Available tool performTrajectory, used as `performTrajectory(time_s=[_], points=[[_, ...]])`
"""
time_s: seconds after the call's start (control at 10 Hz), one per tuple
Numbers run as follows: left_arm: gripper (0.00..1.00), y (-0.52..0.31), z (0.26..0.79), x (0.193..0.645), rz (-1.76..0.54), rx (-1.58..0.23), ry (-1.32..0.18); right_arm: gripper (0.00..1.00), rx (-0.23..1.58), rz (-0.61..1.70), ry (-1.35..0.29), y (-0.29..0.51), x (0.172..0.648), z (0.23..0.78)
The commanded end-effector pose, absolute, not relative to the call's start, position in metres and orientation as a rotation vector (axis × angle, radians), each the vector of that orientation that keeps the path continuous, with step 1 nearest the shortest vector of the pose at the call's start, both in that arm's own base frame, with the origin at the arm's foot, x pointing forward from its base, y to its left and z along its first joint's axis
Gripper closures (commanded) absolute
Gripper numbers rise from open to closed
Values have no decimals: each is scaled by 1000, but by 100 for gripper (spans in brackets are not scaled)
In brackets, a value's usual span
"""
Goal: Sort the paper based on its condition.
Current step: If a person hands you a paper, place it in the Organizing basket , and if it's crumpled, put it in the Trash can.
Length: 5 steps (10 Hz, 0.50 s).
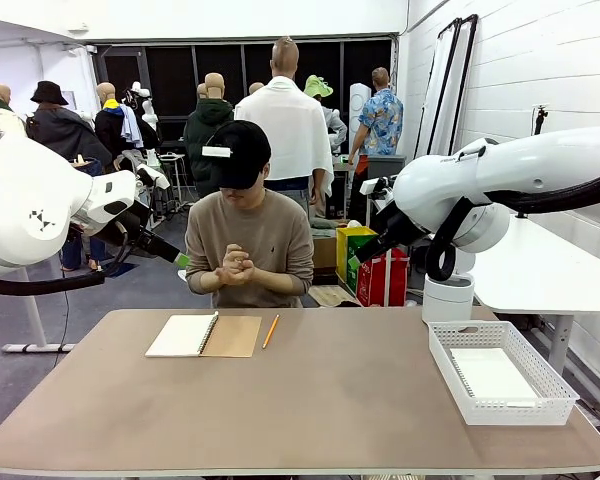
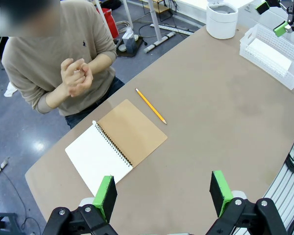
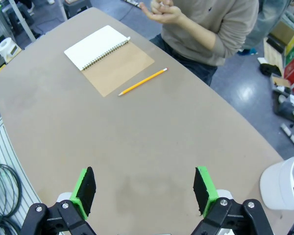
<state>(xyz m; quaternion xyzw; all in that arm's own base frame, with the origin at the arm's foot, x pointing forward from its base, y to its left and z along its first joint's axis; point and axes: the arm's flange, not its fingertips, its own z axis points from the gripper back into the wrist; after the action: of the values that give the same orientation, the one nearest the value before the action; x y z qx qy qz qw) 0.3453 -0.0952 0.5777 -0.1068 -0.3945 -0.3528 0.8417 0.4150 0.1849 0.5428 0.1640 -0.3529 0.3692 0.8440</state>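
A flat white sheet of paper (image 1: 492, 375) lies in the white lattice basket (image 1: 555, 385) at the table's right end; the left wrist view shows this paper (image 2: 269, 55) in the basket (image 2: 250, 46) too. At the far side the person's hands (image 1: 236, 265) are pressed together, and I cannot tell whether they hold anything. My left gripper (image 2: 162, 193) hangs open high above the table's near edge, holding nothing. My right gripper (image 3: 144, 191) is open and bare too, above the table's middle, and it also shows far off as a gripper (image 2: 272, 17) over the basket.
An open spiral notebook (image 1: 202, 335) with a brown cover lies in front of the person, a yellow pencil (image 1: 270, 331) just right of it. A white round bin (image 1: 448, 298) stands on the table's far right corner.
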Motion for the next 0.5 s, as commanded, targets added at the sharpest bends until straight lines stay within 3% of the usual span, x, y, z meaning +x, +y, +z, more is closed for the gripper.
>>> performTrajectory(time_s=[0.0, 0.4], points=[[0, -94, 577, 345, -755, -235, -830, 0, 340, 781, -745, 185, 415, 543], [0, -94, 577, 345, -755, -235, -830, 0, 340, 781, -745, 185, 415, 543]])
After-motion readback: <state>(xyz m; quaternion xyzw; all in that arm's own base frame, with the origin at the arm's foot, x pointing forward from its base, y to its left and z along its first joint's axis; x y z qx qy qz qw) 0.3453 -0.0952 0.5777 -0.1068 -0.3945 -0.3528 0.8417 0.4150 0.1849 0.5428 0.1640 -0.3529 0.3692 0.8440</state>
